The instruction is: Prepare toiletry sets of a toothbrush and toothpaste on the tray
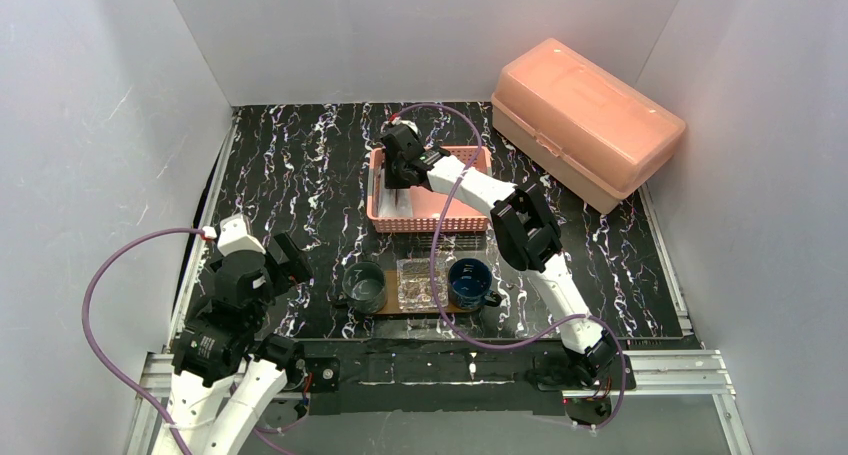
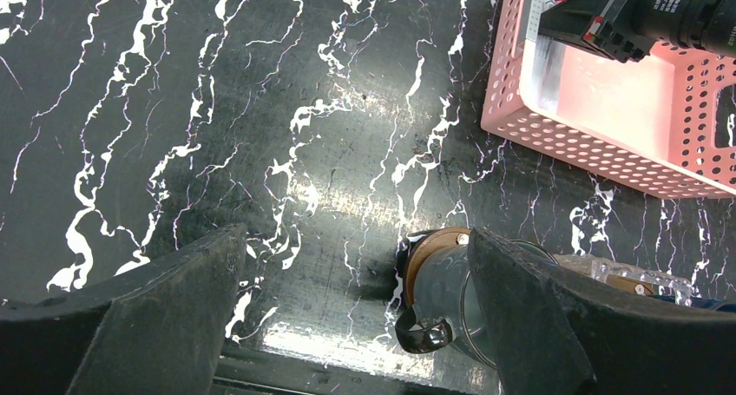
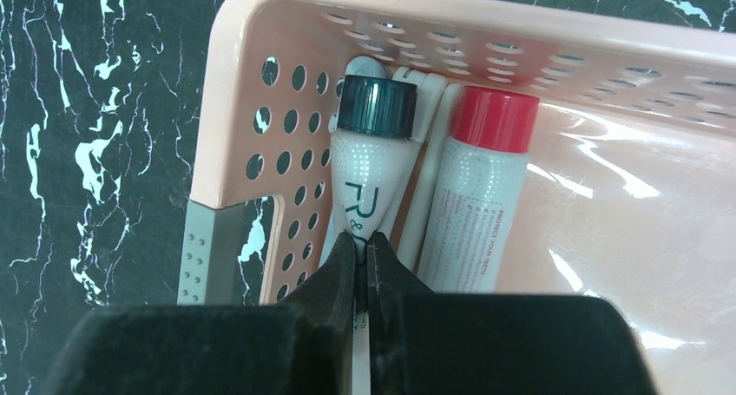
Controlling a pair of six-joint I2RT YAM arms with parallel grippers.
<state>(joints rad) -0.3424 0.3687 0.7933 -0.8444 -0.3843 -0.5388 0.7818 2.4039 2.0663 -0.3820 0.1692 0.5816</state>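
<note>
Right wrist view: a white dark-capped tube (image 3: 371, 187) lies along the left wall of the pink basket (image 3: 252, 82), with a red-capped tube (image 3: 476, 204) just beside it. The right claw (image 3: 361, 269) is pressed together on the dark-capped tube's flat tail. Seen from the top, the tray (image 1: 392, 300) sits near the counter's (image 1: 290, 175) front edge, carrying a grey-green cup (image 1: 364, 286), a clear glass (image 1: 421, 281) and a blue mug (image 1: 469, 281). The left claw (image 2: 356, 247) hangs spread wide above the counter by the tray's left end.
</note>
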